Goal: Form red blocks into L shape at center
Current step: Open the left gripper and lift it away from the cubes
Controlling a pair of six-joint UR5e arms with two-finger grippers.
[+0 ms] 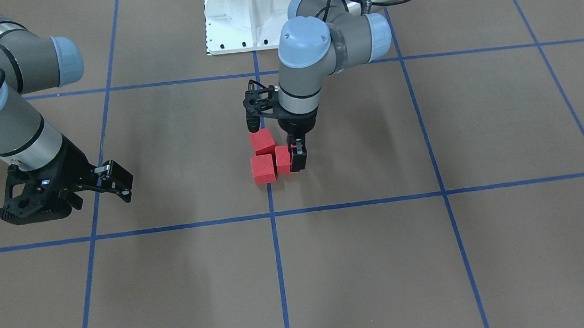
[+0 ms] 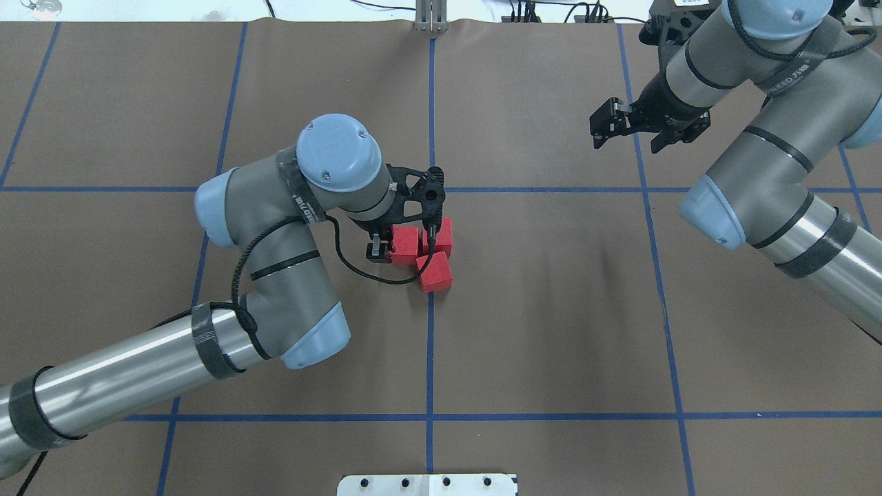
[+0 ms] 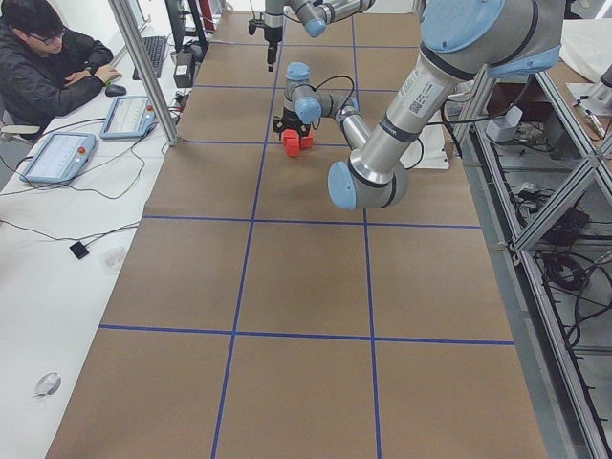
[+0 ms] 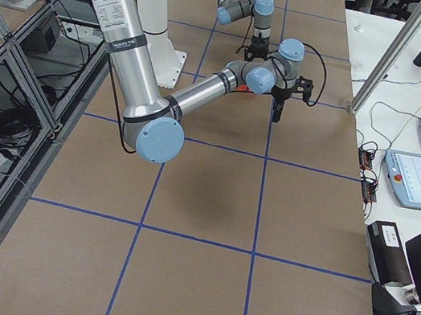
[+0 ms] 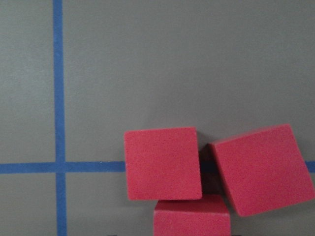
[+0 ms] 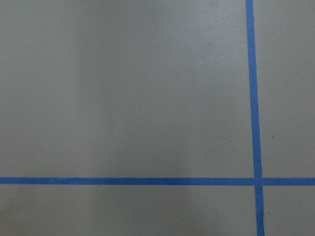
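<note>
Three red blocks lie together on the brown floor at the middle blue tape line (image 2: 431, 344). One block (image 2: 441, 238) sits square on the line. A second block (image 2: 435, 271) lies tilted on the line, nearer the robot. The third block (image 2: 404, 246) is just left of the line, touching the others, under the fingers of my left gripper (image 2: 403, 246), which is opening above it. In the front view the gripper (image 1: 291, 158) partly hides that block (image 1: 283, 159). The left wrist view shows all three, the third block (image 5: 192, 216) at the bottom edge. My right gripper (image 2: 601, 131) is open and empty, far off.
The white pedestal base (image 1: 248, 13) stands at the robot's side of the table, close to the blocks' grid square. A person (image 3: 48, 57) sits at a desk beside the table in the left side view. The right wrist view shows only brown floor and blue tape lines (image 6: 253, 98).
</note>
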